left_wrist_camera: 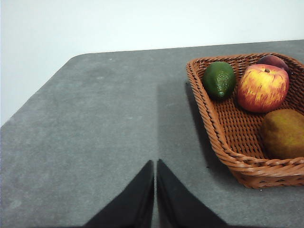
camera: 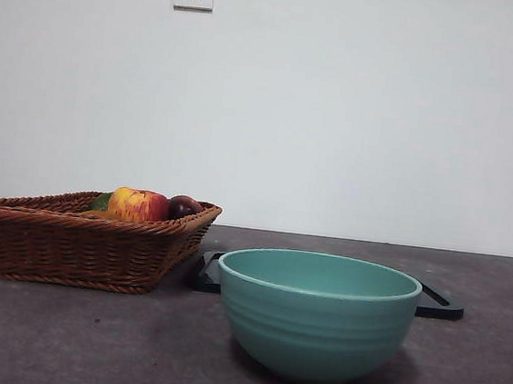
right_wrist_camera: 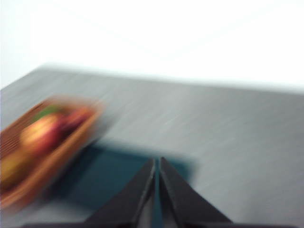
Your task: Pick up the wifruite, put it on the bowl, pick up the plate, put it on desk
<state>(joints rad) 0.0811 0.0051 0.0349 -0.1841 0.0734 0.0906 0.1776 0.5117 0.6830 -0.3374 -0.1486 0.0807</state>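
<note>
Before you lies the dark grey desk (camera: pixel 493 382), which carries everything else. Nearest and largest in the front view stands the teal-green bowl (camera: pixel 316 317), upright and ridged around its outside. Behind it, partly hidden by its rim, lies a flat black tray (camera: pixel 439 306), whose near corner sits just beside the brown wicker basket (camera: pixel 76 246) to the bowl's left. In that basket you find a red-yellow apple (left_wrist_camera: pixel 262 87), a brownish-yellow fruit (left_wrist_camera: pixel 284 133), a green avocado (left_wrist_camera: pixel 219 79) and a dark red fruit (left_wrist_camera: pixel 272 60) behind the apple. The left gripper (left_wrist_camera: pixel 155 164) hangs over bare desk beside the basket, its jaws pressed together on nothing. The right gripper (right_wrist_camera: pixel 157 161) appears in a blurred wrist view over the dark tray, jaws likewise together.
</note>
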